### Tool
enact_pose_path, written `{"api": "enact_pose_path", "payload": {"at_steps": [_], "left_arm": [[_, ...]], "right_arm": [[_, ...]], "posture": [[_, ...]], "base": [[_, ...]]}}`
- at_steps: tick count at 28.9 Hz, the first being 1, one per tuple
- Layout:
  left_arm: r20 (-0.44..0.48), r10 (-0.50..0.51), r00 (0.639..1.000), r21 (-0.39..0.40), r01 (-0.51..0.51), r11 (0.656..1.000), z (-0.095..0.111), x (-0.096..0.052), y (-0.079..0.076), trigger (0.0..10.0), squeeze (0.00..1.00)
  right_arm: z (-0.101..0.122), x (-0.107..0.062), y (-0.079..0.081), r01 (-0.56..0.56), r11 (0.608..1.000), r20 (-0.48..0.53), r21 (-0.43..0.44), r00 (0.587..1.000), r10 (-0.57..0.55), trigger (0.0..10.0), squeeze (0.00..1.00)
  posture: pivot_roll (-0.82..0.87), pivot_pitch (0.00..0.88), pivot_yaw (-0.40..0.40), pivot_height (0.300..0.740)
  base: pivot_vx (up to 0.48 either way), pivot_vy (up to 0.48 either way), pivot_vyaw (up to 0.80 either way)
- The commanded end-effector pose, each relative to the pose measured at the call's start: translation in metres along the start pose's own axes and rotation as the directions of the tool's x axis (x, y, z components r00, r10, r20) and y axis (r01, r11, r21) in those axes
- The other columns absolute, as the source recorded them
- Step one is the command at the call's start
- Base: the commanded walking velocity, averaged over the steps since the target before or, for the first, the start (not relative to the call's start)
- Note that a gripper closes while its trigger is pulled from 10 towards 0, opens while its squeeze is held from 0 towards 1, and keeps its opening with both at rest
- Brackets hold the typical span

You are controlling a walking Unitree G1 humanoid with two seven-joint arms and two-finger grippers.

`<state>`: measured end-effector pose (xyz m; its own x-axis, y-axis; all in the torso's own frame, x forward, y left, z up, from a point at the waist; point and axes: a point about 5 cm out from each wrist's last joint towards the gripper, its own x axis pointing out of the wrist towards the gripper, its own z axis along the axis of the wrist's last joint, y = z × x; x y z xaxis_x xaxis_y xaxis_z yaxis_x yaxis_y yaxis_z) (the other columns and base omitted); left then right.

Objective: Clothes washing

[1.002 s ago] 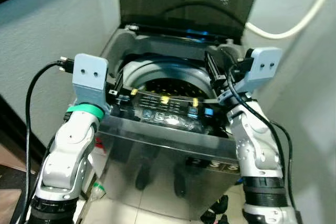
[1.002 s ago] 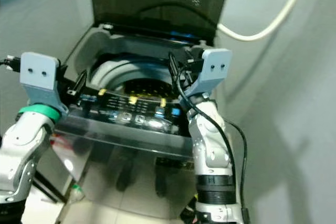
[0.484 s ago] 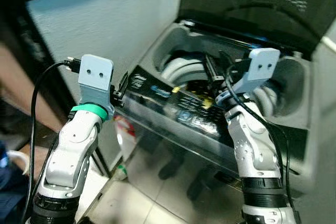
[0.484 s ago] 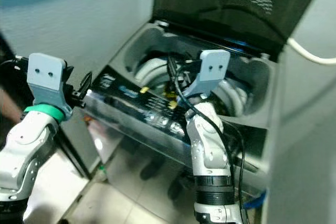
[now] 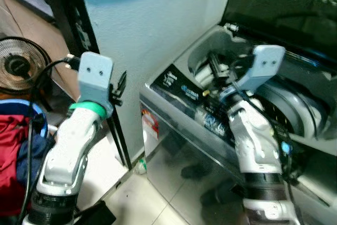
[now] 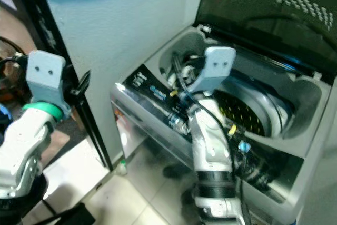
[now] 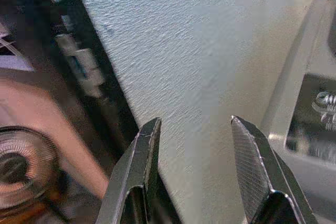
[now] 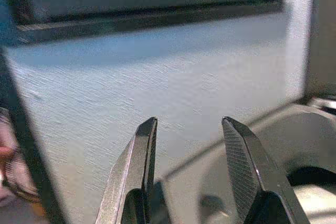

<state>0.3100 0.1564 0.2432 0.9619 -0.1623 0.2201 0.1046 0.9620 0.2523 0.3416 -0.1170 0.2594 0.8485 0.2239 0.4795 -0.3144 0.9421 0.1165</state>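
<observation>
step: between loads, washer lid up, clothes far left.
left gripper: fingers apart, empty.
right gripper: same.
next: reach clothes.

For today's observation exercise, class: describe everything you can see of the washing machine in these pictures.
The washing machine is a grey top-loader, standing on a tiled floor beside a pale textured wall. Its dark lid stands raised, showing a perforated drum inside a grey rim. Along the front edge runs a glossy black control panel with printed labels and small yellow marks. The shiny front face reflects the floor. The right end effector, fingers apart and empty, hovers above the opening.
</observation>
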Motion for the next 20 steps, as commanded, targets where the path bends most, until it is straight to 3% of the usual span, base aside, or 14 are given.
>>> {"api": "enact_pose_path", "payload": {"at_steps": [1,14,20], "left_arm": [[-0.007,-0.01,1.0,0.018,0.01,1.0,-0.0017,0.0014,-0.0016,10.0,0.0],[-0.013,-0.02,1.0,-0.014,0.02,1.0,-0.0036,0.0009,-0.0049,10.0,0.0],[-0.044,0.037,0.998,-0.068,-0.04,0.997,-0.0064,0.0001,0.0025,10.0,0.0]], "right_arm": [[-0.0023,-0.0017,-0.005,0.023,1.0,-0.008,0.001,1.0,-0.023,10.0,0.0],[-0.0026,-0.0029,-0.009,0.035,0.999,-0.012,0.006,0.999,-0.035,10.0,0.0],[-0.0074,-0.0061,-0.0101,0.027,0.999,-0.037,0.044,0.999,-0.025,10.0,0.0]], "posture": [[0.05,0.002,0.031,0.74],[0.04,0.005,0.019,0.74],[0.04,0.0,0.011,0.74]], "base": [[0.0,0.0,0.8],[0.0,0.0,0.8],[0.0,0.0,0.8]]}}
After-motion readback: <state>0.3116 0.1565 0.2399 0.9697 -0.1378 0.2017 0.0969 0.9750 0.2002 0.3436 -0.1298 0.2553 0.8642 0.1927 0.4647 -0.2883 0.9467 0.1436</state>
